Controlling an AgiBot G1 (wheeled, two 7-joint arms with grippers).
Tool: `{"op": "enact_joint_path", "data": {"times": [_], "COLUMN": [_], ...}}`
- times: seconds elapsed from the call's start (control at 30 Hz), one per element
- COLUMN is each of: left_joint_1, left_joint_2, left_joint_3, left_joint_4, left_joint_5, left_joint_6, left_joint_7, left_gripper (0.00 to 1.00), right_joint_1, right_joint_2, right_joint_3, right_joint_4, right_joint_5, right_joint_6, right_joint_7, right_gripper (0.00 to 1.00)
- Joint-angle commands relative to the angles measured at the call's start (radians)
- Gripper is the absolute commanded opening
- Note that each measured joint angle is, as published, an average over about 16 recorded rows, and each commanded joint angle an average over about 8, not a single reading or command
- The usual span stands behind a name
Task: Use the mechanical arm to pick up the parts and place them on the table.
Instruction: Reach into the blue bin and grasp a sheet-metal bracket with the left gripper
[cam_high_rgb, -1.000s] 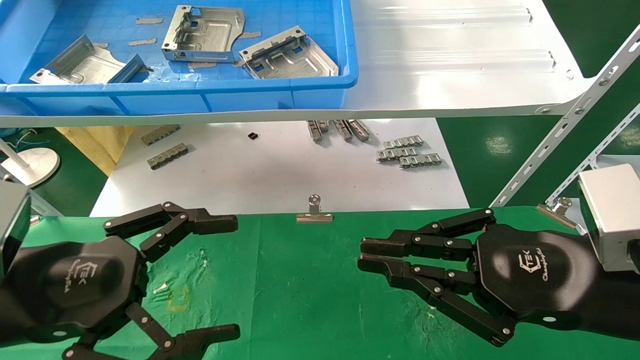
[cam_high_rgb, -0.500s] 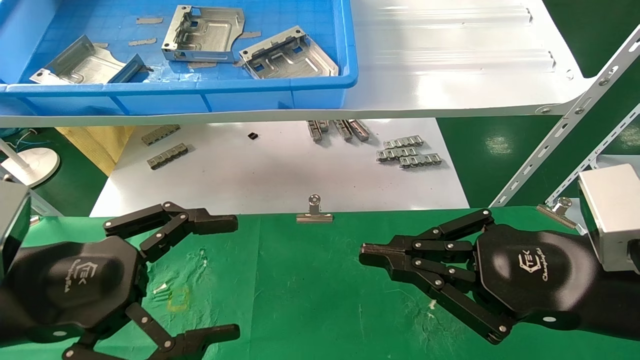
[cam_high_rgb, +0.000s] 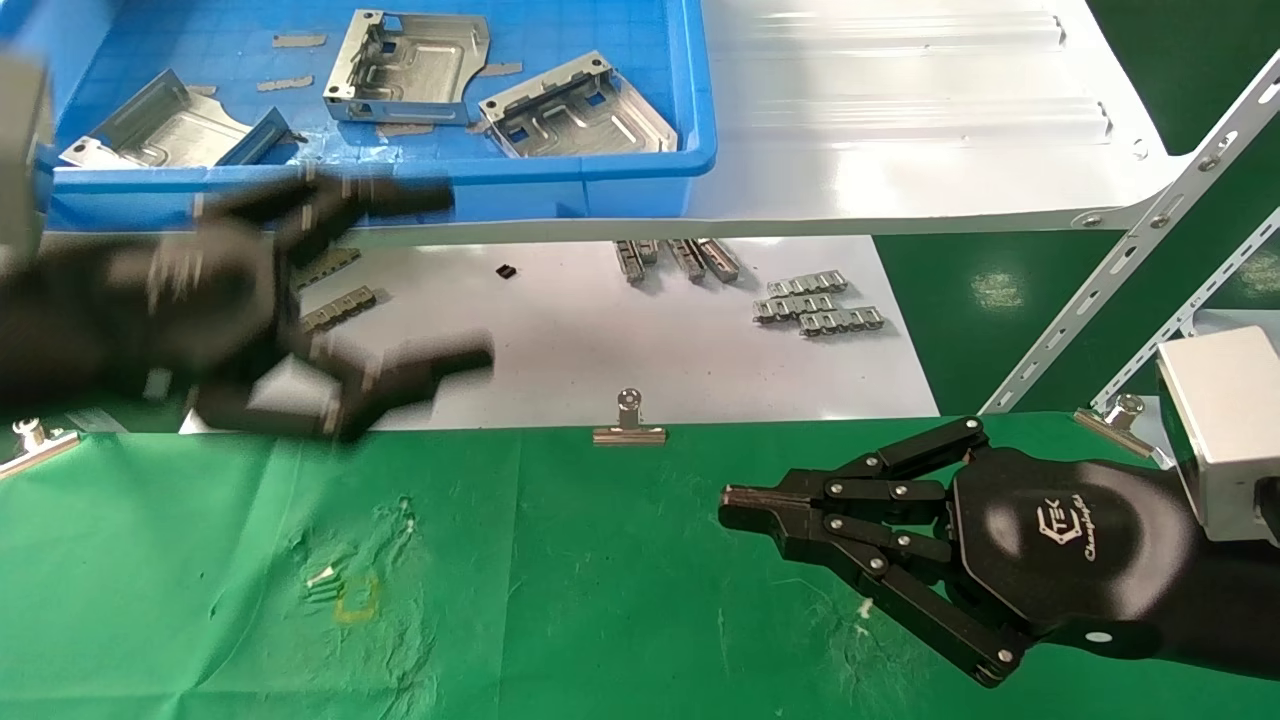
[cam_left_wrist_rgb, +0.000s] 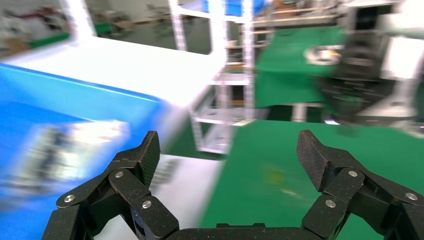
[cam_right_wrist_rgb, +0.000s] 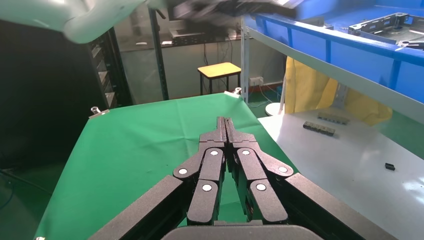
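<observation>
Blue bin (cam_high_rgb: 560, 185) on the shelf holds three parts (cam_high_rgb: 578, 108). Left gripper (cam_high_rgb: 420, 285), fingers spread wide and empty, is just below the bin's front wall, nearer than the right gripper (cam_high_rgb: 730, 508), pinched closed, empty, over the table (cam_high_rgb: 560, 600).

3 silvery parts (cam_high_rgb: 405, 68) lie flat (cut-outs, upturned edges).

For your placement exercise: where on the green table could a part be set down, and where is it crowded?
Bare cloth on the table between the binder clip and the right gripper. The blue bin holds three parts, crowded.
</observation>
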Motion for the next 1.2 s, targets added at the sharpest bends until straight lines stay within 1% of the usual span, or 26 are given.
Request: {"op": "enact_joint_path", "data": {"times": [0.03,0.23,0.33,0.43,0.47,0.5,0.53,0.7,0.73,0.77,0.8,1.2], "left_joint_1": [-0.092,-0.346,-0.451,-0.534,-0.556,-0.575,-0.593,-0.649,-0.656,-0.661,-0.665,-0.683], "left_joint_2": [0.037,0.177,0.240,0.293,0.308,0.320,0.331,0.365,0.369,0.373,0.376,0.390], "left_joint_3": [0.016,0.100,0.150,0.195,0.207,0.219,0.229,0.262,0.267,0.271,0.275,0.273], "left_joint_4": [0.055,0.388,0.560,0.705,0.744,0.779,0.811,0.914,0.929,0.941,0.951,1.022], "left_joint_5": [0.051,0.235,0.333,0.416,0.438,0.459,0.476,0.530,0.538,0.545,0.550,0.548], "left_joint_6": [-0.025,-0.115,-0.183,-0.249,-0.267,-0.282,-0.295,-0.330,-0.334,-0.338,-0.341,-0.353], "left_joint_7": [-0.006,0.003,-0.017,-0.045,-0.053,-0.060,-0.066,-0.078,-0.080,-0.080,-0.079,-0.053], "left_gripper": [1.00,1.00,1.00,1.00,1.00,1.00,0.94,0.32,0.19,0.07,0.00,0.00], "right_joint_1": [0.000,0.000,0.000,0.000,0.000,0.000,0.000,0.000,0.000,0.000,0.000,0.000], "right_joint_2": [0.000,0.000,0.000,0.000,0.000,0.000,0.000,0.000,0.000,0.000,0.000,0.000], "right_joint_3": [0.000,0.000,0.000,0.000,0.000,0.000,0.000,0.000,0.000,0.000,0.000,0.000], "right_joint_4": [0.000,0.000,0.000,0.000,0.000,0.000,0.000,0.000,0.000,0.000,0.000,0.000], "right_joint_5": [0.000,0.000,0.000,0.000,0.000,0.000,0.000,0.000,0.000,0.000,0.000,0.000], "right_joint_6": [0.000,0.000,0.000,0.000,0.000,0.000,0.000,0.000,0.000,0.000,0.000,0.000], "right_joint_7": [0.000,0.000,0.000,0.000,0.000,0.000,0.000,0.000,0.000,0.000,0.000,0.000], "right_gripper": [0.00,0.00,0.00,0.00,0.03,0.13,0.25,0.88,0.97,1.00,1.00,1.00]}}
